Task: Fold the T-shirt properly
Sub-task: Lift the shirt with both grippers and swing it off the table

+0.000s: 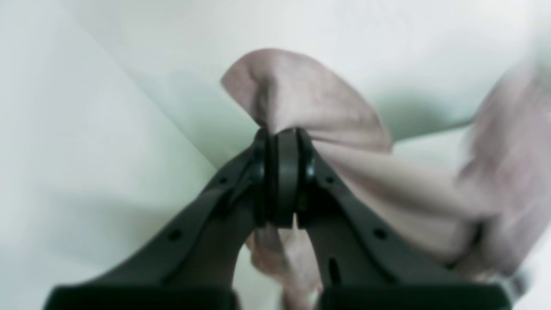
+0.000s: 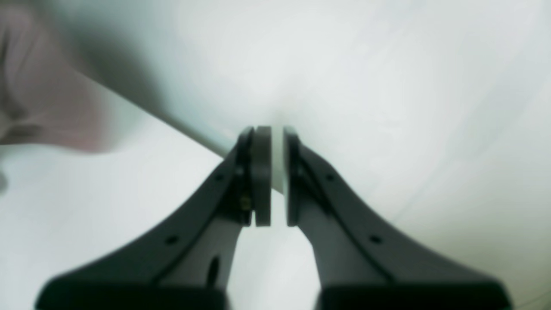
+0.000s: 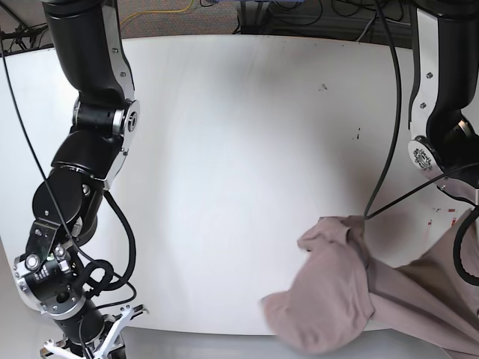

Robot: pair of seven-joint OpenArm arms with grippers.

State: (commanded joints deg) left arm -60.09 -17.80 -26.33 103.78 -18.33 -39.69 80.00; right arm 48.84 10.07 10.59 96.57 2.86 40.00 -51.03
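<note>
my left gripper (image 1: 284, 142) is clenched on a bunch of the shirt (image 3: 337, 299), which hangs off the table's (image 3: 239, 149) near edge on my left. my right gripper (image 2: 277, 172), a crack apart and empty, sits well away, so the left must drag it in.

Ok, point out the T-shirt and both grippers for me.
T-shirt (image 3: 337, 299), base view, bunched body.
Left gripper (image 1: 285, 142), left wrist view, fingertips pinching cloth.
Right gripper (image 2: 277, 142), right wrist view, narrow tip gap.

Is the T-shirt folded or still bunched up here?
Bunched, not folded. The T-shirt hangs crumpled over the table edge, a pinch clamped in the left gripper.
</note>
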